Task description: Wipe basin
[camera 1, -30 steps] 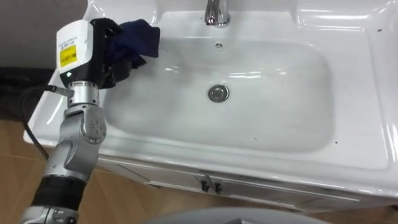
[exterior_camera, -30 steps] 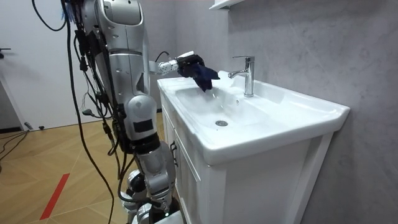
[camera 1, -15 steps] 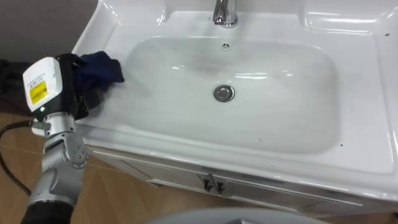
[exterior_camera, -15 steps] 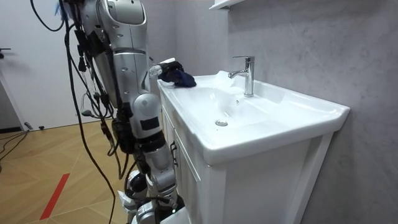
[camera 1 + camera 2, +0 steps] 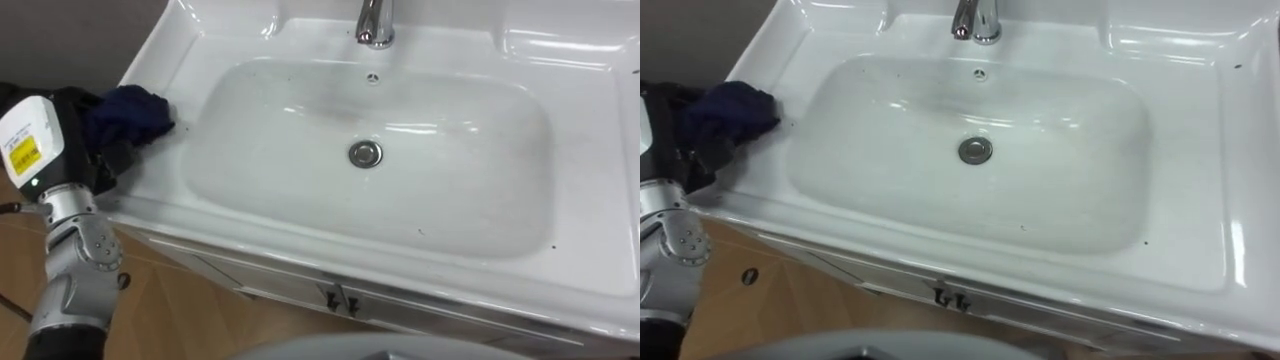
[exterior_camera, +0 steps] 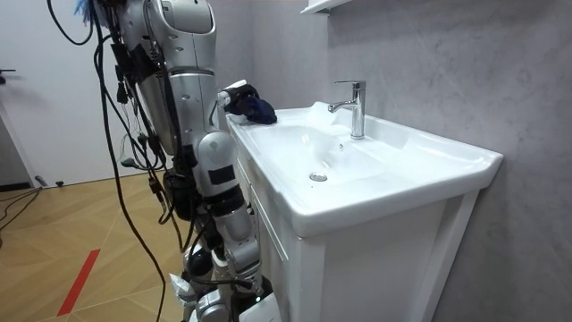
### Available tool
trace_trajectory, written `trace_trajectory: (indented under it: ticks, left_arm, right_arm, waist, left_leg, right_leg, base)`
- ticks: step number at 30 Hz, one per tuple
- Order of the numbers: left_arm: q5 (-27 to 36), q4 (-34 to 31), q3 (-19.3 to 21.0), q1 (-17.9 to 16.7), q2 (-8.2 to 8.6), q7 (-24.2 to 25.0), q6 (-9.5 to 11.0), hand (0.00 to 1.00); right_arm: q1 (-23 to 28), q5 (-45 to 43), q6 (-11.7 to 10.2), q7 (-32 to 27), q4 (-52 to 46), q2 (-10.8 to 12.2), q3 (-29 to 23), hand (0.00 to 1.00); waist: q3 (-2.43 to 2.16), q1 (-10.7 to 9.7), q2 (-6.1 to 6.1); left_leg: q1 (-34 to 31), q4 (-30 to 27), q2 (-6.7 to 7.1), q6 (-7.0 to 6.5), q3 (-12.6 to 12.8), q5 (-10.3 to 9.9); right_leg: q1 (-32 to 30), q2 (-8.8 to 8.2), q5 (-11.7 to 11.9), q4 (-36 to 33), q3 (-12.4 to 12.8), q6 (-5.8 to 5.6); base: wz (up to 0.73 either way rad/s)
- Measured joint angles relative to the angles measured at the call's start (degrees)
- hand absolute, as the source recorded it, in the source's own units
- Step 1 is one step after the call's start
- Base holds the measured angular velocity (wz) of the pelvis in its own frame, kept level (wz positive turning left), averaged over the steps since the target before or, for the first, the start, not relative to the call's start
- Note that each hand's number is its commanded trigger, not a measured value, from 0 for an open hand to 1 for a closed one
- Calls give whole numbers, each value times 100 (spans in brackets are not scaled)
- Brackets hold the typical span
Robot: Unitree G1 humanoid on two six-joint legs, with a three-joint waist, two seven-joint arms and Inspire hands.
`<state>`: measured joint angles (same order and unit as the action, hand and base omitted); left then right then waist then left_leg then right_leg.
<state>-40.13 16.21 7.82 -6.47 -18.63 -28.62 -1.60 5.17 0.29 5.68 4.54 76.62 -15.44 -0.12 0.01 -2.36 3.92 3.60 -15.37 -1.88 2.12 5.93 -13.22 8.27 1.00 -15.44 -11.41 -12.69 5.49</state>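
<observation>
Left eye view, left hand (image 5: pixel 98 152) at the left rim of the basin (image 5: pixel 455 235), dark fingers curled round a bunched blue cloth (image 5: pixel 135 108); cloth resting on that rim, just ahead of the palm

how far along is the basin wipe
Done: nothing is certain; the bowl looks glossy, but small dark specks show near its front. In hand: the left hand grips the dark blue cloth on the basin's left rim, outside the bowl. Left: seemingly the bowl around the drain, and the ledge by the faucet.
</observation>
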Motion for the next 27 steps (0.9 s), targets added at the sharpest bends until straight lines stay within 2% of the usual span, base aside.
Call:
trace_trajectory:
  ticks: [1,2,12,20,23,27]
  left_arm:
    - [-7,1,0,-1,5,1,0,53]
    - [-7,1,0,-2,13,1,-2,0]
    - [21,-8,-4,-2,102,2,-75,0]
    - [240,-122,-11,0,108,67,-70,0]
    - [243,-446,-13,2,108,67,-23,0]
    - [242,-615,-22,16,108,66,87,0]
  right_arm:
    - [9,-4,0,1,-54,0,-1,0]
    - [8,-3,-2,1,-64,0,0,0]
    - [31,-4,19,0,-29,3,-1,0]
    - [-13,64,-10,52,-30,5,1,0]
    - [-51,148,-54,34,-28,23,1,0]
    - [-82,166,-85,-14,-23,33,2,0]
  waist:
    - [9,0,14]
    - [10,0,19]
    - [-5,-22,56]
    - [8,-59,6]
    - [26,-63,-41]
    - [24,-63,-31]
  left_leg:
    - [1,0,4,0,0,0]
    - [2,1,6,0,-1,0]
    - [17,58,17,0,2,1]
    - [102,172,31,0,-88,1]
    - [85,172,43,0,-146,1]
    - [87,171,55,0,-150,1]
  right_leg:
    - [0,-2,0,1,0,0]
    - [-1,-4,0,1,0,0]
    - [26,-3,1,71,-9,-1]
    - [78,-5,1,71,-48,-2]
    - [81,-13,0,73,-113,-3]
    - [88,-27,0,76,-143,-16]
  base:
    - [0]
    - [0]
    - [0]
    - [2]
    - [10]
    - [1]
